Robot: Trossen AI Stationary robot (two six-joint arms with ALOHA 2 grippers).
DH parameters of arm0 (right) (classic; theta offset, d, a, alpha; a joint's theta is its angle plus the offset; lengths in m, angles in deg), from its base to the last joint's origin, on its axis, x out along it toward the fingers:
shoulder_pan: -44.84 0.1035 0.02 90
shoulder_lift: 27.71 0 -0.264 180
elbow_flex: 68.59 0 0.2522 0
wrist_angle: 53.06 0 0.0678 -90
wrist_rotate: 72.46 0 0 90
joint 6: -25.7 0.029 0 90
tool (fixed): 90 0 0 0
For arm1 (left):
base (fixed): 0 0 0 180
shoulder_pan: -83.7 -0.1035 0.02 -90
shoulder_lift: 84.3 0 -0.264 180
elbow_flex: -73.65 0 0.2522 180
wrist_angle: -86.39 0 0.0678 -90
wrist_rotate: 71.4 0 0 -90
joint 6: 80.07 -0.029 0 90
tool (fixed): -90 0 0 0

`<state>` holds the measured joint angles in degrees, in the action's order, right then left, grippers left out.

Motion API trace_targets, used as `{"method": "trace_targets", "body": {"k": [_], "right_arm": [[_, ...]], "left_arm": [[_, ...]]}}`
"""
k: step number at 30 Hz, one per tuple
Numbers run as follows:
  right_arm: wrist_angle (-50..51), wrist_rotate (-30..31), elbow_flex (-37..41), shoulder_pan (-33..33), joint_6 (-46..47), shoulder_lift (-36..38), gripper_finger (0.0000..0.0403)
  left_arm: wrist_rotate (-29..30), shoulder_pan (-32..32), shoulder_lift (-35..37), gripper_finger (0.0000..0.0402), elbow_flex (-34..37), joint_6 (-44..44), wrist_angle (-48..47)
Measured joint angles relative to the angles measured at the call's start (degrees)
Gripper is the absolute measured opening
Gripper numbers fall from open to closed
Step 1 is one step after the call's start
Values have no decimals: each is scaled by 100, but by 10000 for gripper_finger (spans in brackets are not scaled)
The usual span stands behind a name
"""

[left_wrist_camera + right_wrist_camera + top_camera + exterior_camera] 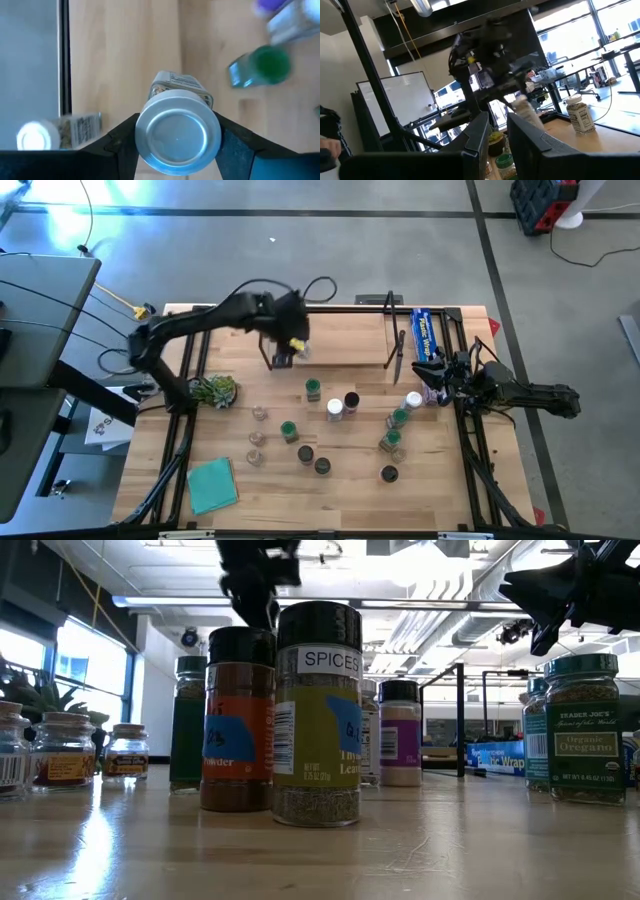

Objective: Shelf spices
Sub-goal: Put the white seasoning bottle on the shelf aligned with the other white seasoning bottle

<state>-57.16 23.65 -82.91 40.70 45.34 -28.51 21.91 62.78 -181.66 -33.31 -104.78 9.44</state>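
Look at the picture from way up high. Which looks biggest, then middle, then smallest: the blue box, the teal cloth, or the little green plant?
1. The teal cloth looks biggest.
2. The blue box is long but narrow, so it comes next.
3. The little green plant looks smallest, though it is close to the box, so that order is unsure.

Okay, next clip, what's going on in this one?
A two-armed robot is putting spice jars on a wooden shelf. The left gripper holds a silver-lidded jar between its fingers, up over the shelf at the back of the table. One white-lidded jar already stands there upright. The right gripper waits by the blue wrap box. About a dozen jars remain on the table.
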Motion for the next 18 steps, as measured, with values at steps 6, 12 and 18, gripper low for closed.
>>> {"method": "trace_targets", "body": {"k": [6,12,18], "right_arm": [[-17,-1,0,1,-16,0,66],[-17,-1,0,2,-51,1,66],[-13,-1,0,1,-61,1,66]], "left_arm": [[-122,-555,-849,196,-635,-95,-761],[-124,-913,-1091,216,-666,-194,-750],[-145,-1151,-1102,223,-668,-207,-710]]}}
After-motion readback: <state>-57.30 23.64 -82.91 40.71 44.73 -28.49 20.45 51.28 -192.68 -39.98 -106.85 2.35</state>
